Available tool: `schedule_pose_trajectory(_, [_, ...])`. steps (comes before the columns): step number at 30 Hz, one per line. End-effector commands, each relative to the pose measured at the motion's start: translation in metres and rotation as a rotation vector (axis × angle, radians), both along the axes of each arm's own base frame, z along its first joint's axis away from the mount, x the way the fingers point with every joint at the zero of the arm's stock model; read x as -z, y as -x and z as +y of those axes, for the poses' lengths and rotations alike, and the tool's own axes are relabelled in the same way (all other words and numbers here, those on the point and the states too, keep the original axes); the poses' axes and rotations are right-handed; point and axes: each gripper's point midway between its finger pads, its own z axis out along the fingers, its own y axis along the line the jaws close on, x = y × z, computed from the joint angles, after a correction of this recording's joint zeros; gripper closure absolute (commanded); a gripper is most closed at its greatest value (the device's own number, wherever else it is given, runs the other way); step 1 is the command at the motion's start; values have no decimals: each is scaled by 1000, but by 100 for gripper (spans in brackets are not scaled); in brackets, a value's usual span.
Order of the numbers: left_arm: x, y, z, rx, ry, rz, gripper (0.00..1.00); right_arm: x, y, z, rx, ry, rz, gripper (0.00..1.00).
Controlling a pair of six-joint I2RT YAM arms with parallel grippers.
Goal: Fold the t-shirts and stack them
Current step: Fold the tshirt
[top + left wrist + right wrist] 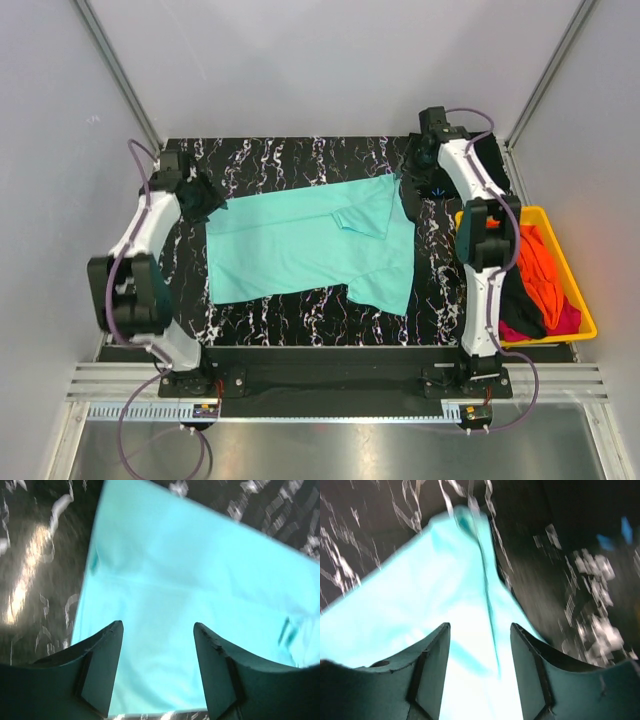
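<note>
Top view, shirt: A light teal t-shirt (pixel 300 250) is spread across the middle of the black marbled worktop (pixel 300 160), with a flap doubled over near its right end.
Top view, left pincer: The left pincer (pixel 205 200) is seen at the shirt's far left corner. Its opening cannot be judged from here.
Top view, right pincer: The right pincer (pixel 412 195) is seen at the shirt's far right corner, its opening likewise unclear.
Top view, surroundings: A yellow bin (pixel 580 290) is set at the worktop's right edge. An orange t-shirt (pixel 540 265), a black t-shirt (pixel 520 300) and a magenta t-shirt (pixel 565 320) are heaped in it, partly hidden by the right arm (pixel 485 270).
Top view, room: Bare worktop is left along the far and near edges. Grey walls (pixel 320 60) close in at the left, right and far sides.
Left wrist view, pincer: The jaws are held apart and nothing is gripped. Teal cloth (pixel 200 580) is seen through the gap.
Left wrist view, edges: The shirt's edge is seen running down the left, with bare worktop beyond it. The frame is blurred.
Right wrist view, pincer: The jaws are held apart and nothing is gripped.
Right wrist view, cloth: A shirt corner (pixel 420 610) is seen tapering upward, with a crease along it and worktop on both sides. Details are blurred.
</note>
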Motion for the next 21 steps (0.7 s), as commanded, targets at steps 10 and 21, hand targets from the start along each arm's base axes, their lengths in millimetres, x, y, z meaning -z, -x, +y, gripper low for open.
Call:
schedule_pose_trajectory(10, [18,174,-11,-228,-83,48,44,-51,196,43,-221,-72,43,39])
schedule_pose_trajectory(21, [65,221,-9,-418,-28,243,48,-43,293,38,-235,-175,70,38])
